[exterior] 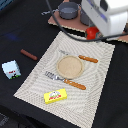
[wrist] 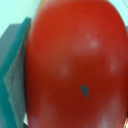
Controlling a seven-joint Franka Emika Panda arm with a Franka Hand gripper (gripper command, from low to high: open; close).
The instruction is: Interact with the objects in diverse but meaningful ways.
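Note:
The red tomato [wrist: 75,65] fills nearly the whole wrist view, with a grey and teal finger [wrist: 12,75] pressed against its side. In the exterior view the tomato [exterior: 91,34] hangs just under my gripper [exterior: 92,29] at the far edge of the placemat, and my gripper looks shut on it. The fingertips show beside the tomato there. A grey two-handled pot [exterior: 69,10] stands behind it. The brown sausage stick [exterior: 28,54] and the milk carton [exterior: 11,69] lie on the dark table at the exterior view's left. The yellow butter box [exterior: 55,95] rests on the mat's near part.
A tan round plate [exterior: 69,66] sits mid-placemat [exterior: 97,95], between a wooden-handled knife [exterior: 84,58] and fork [exterior: 66,80]. A brown board [exterior: 55,21] lies under the pot. A black cable [exterior: 62,25] loops over the back of the mat.

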